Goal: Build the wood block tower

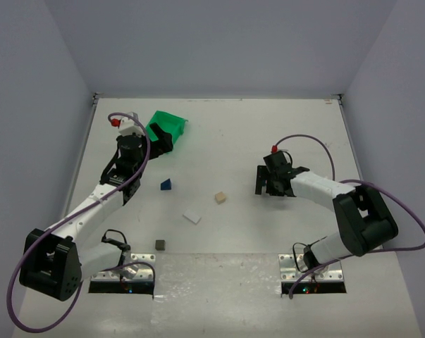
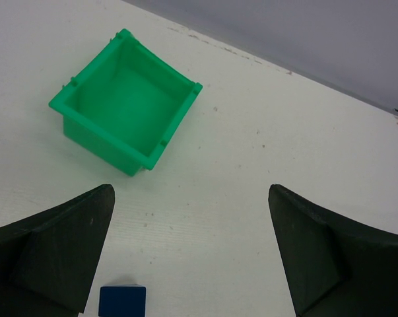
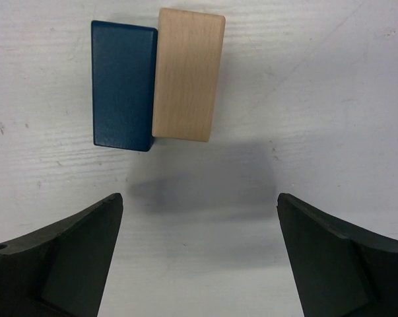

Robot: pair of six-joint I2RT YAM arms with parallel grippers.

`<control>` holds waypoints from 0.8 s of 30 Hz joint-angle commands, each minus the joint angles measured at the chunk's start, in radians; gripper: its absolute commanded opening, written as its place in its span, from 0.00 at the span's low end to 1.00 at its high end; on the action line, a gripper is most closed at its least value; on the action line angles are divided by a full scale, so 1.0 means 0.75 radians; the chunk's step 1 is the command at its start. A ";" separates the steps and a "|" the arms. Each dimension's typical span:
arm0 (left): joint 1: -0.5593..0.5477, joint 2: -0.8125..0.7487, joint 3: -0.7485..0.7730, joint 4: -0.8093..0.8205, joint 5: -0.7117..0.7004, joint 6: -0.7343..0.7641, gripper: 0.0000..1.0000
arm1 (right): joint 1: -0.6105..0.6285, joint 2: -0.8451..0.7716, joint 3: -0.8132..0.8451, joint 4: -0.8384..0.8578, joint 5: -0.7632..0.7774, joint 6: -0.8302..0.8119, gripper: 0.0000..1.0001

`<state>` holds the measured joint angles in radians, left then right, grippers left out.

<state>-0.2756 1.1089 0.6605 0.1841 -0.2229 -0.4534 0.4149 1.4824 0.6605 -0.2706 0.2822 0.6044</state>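
A: Task pieces, right half of the table?

B: Wood block tower, two parts: blue painted oblong block point(image 3: 123, 82), matt, crisp-edged; tan bare-wood oblong block point(image 3: 189, 72), fine grain, softened corners. Side by side, long faces touching, tan one offset slightly away from the fingers. Just ahead of the right gripper point(image 3: 199, 264). Hidden beneath that gripper point(image 1: 270, 186) from above.

A: Loose pieces?

B: Small blue wooden wedge point(image 1: 166, 184), left of centre. Small tan wooden cube point(image 1: 220, 198), about mid-table. Flat white slab point(image 1: 192, 216), between centre and near edge. Dark grey-brown cube point(image 1: 160, 244), close to the near edge. All well apart.

A: Grippers?

B: Right: black jaws spread wide, nothing between them. Left gripper point(image 2: 192, 257): jaws likewise fully apart, empty, over the far-left area, the wedge point(image 2: 122, 300) just beside its left finger.

A: Other stock?

B: Green moulded plastic bin point(image 2: 103, 144), square, ribbed rim, glossy, near the far-left corner.

A: Surface, room?

B: White table point(image 1: 268, 127), faint grain lines, small scuffs. Pale grey walls on three sides. Purple cables point(image 1: 409, 211) looping off both arms.
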 commanded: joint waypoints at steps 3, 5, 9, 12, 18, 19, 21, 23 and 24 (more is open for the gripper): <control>-0.013 -0.051 0.032 0.076 0.019 0.000 1.00 | 0.004 -0.024 -0.012 0.008 0.035 0.003 0.99; -0.013 -0.054 0.028 0.076 0.018 0.001 1.00 | 0.004 -0.002 -0.001 0.018 0.040 0.008 0.99; -0.013 -0.070 0.026 0.070 0.008 0.001 1.00 | 0.003 0.055 0.026 0.030 0.038 0.016 0.99; -0.013 -0.084 0.019 0.068 0.003 0.002 1.00 | 0.003 0.072 0.037 0.031 0.078 0.024 0.99; -0.013 -0.082 0.023 0.063 0.002 0.001 1.00 | 0.002 0.102 0.050 0.039 0.128 0.033 0.99; -0.013 -0.082 0.023 0.063 0.001 0.001 1.00 | 0.003 0.110 0.054 0.038 0.131 0.033 0.99; -0.013 -0.078 0.027 0.063 0.003 0.002 1.00 | 0.001 0.118 0.058 0.038 0.135 0.040 0.99; -0.011 -0.078 0.027 0.063 0.006 0.001 1.00 | 0.003 0.125 0.062 0.039 0.137 0.047 0.99; -0.012 -0.078 0.028 0.063 0.007 0.002 1.00 | 0.002 0.128 0.064 0.040 0.139 0.047 0.99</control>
<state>-0.2756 1.0683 0.6605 0.1841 -0.2214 -0.4534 0.4149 1.5550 0.6881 -0.2351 0.3356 0.6288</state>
